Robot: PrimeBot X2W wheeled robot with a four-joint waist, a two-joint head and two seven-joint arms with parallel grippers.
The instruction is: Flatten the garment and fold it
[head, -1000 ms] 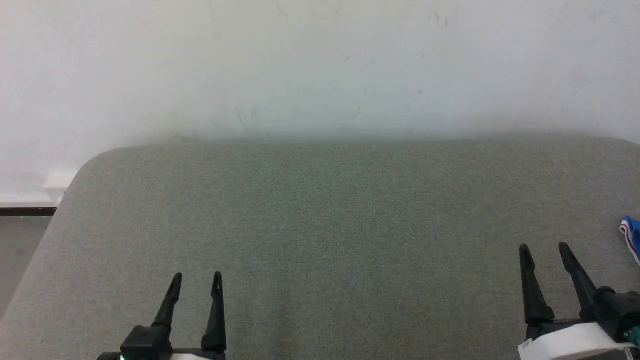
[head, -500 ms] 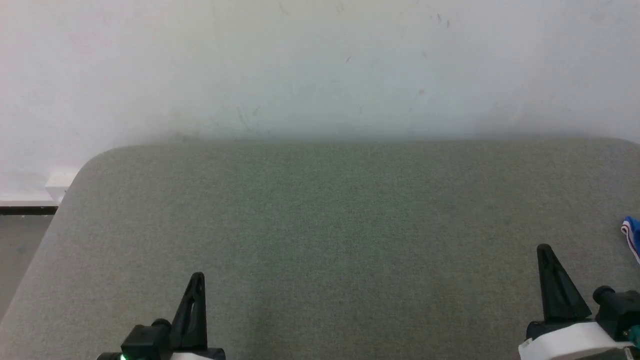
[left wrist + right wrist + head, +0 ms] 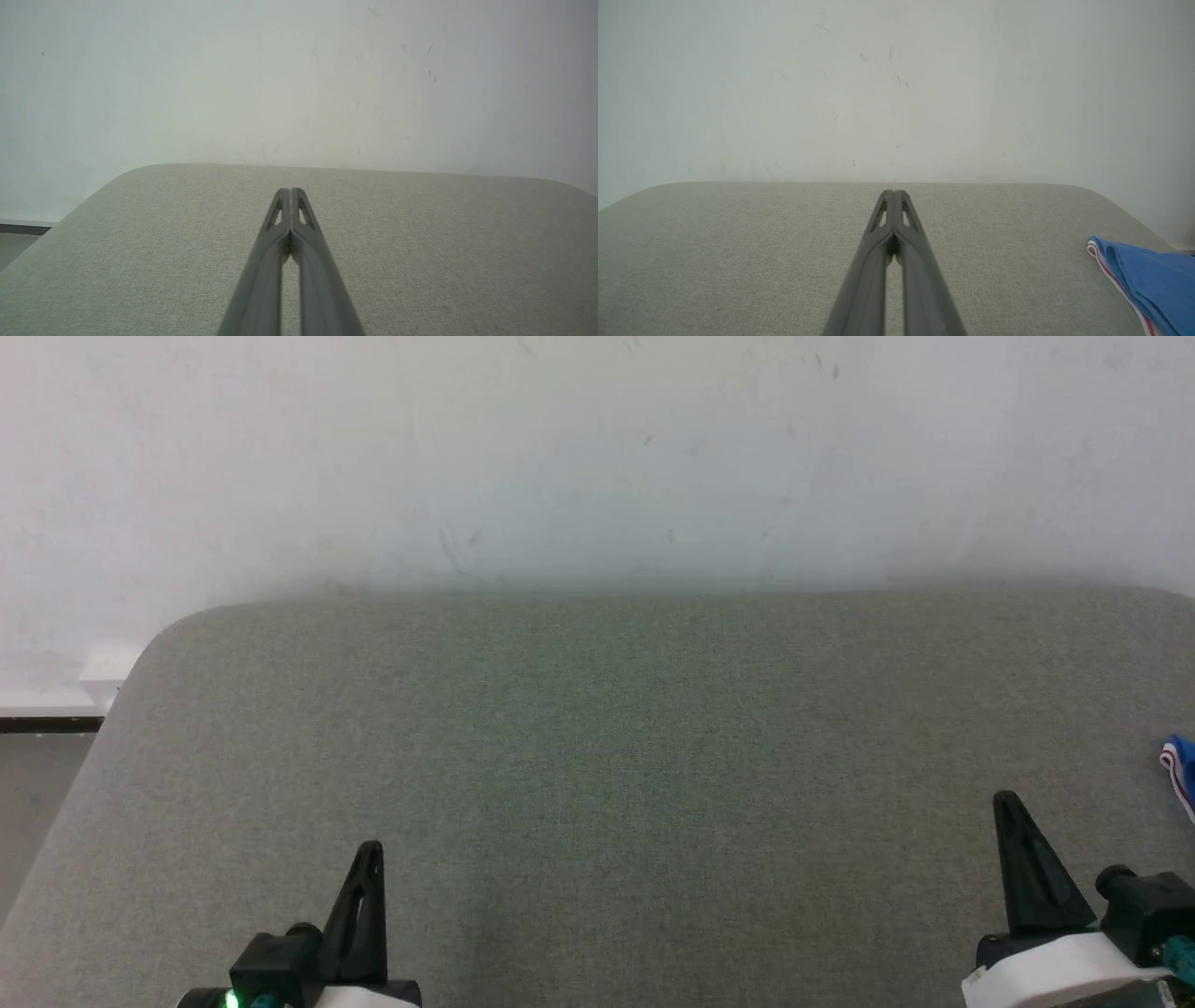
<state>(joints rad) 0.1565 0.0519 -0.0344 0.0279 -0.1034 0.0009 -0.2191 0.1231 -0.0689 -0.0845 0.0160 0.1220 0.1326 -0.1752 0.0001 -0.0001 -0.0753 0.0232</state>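
- The left gripper [image 3: 371, 851] is seen at the lower left of the head view. Its two dark fingers are clenched tip to tip, and nothing is held between them.
- The right gripper [image 3: 1006, 800] is seen at the lower right, likewise clenched on nothing.
- Both grippers are pointed across the grey-green, fabric-covered bench [image 3: 607, 728] towards a pale, scuffed wall [image 3: 597, 457].
- The garment [image 3: 1180, 775] is laid on the bench at the right edge of the head view, to the right of the right gripper and apart from it.
- Only a blue fold is shown, edged in white trim with a thin red stripe.
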